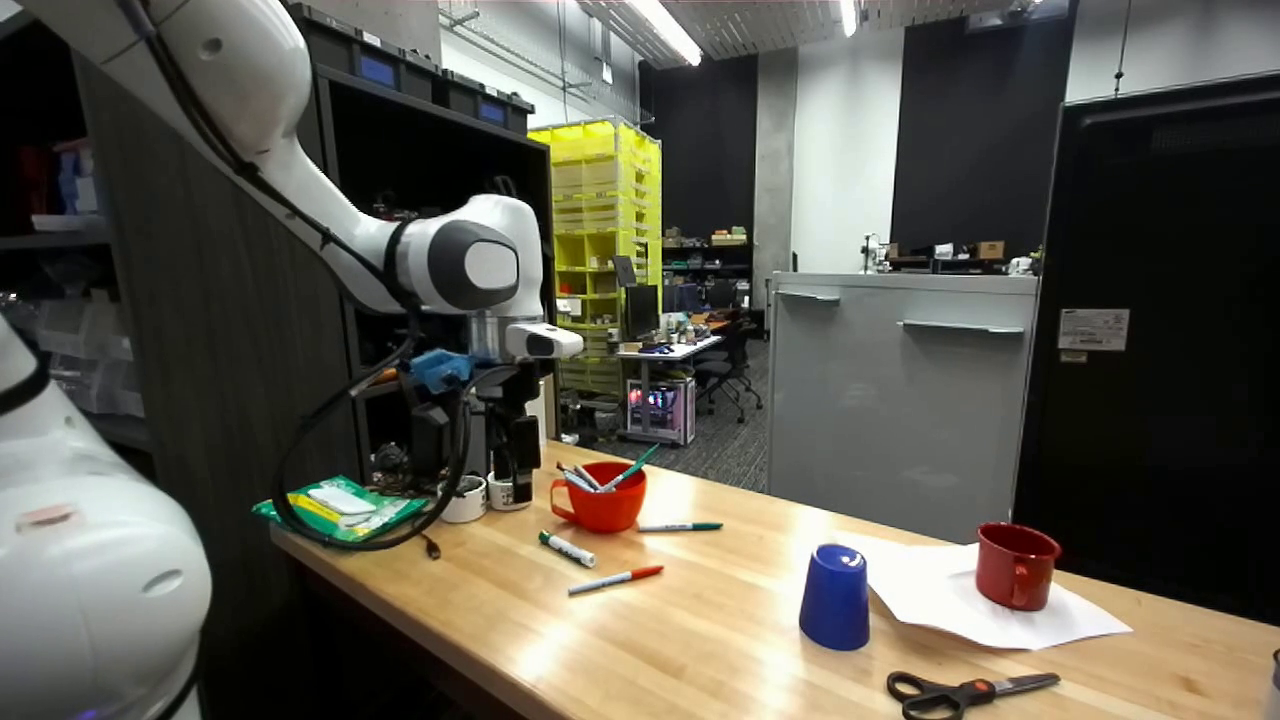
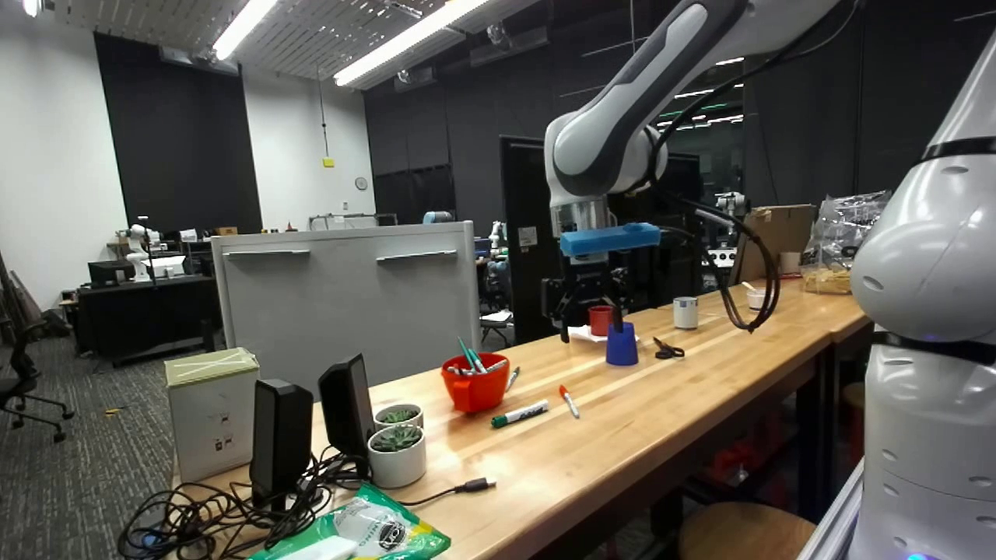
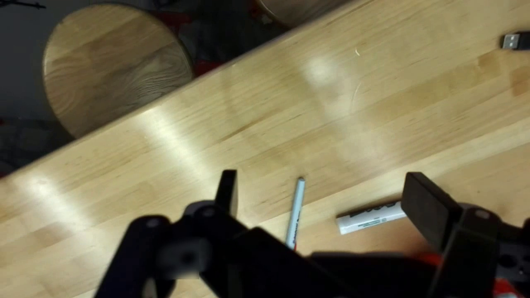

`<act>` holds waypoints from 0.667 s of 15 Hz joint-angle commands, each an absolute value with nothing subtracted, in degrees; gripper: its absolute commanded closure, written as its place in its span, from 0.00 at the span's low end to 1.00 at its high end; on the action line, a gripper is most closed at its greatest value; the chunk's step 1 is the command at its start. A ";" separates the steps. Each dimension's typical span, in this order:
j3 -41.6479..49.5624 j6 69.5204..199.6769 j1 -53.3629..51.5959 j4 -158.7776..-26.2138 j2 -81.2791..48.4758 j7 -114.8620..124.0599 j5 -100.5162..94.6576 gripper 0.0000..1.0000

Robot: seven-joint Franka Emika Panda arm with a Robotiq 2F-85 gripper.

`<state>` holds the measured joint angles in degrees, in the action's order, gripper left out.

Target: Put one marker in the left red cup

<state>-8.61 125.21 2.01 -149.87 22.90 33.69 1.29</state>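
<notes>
The marker, a thin grey stick with a red cap, lies on the table in both exterior views (image 1: 616, 580) (image 2: 569, 402). In the wrist view the marker (image 3: 295, 211) lies between the fingers, its cap end hidden by the gripper. The left red cup, bright red and wide, stands upright with several markers in it in both exterior views (image 1: 607, 512) (image 2: 476, 391). Only a blurred red bit of it shows at the lower right in the wrist view (image 3: 505, 287). My gripper (image 2: 591, 328) is open, empty and above the table; its fingers (image 3: 321, 177) are wide apart.
A thick green-capped marker (image 1: 567, 549) and a teal-capped marker (image 1: 681, 526) lie near the cup. A blue cup (image 1: 835, 600), a darker red mug (image 1: 1016, 568) on paper and scissors (image 1: 970, 692) stand farther along. Plant pots (image 2: 397, 459), speakers (image 2: 280, 439) and cables are at the other end.
</notes>
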 commanded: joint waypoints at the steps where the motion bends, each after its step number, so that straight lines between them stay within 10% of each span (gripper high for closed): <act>1: -7.92 128.92 4.67 -153.41 26.14 38.67 0.33 0.00; 10: -7.43 142.87 8.82 -157.25 24.13 40.86 -1.89 0.00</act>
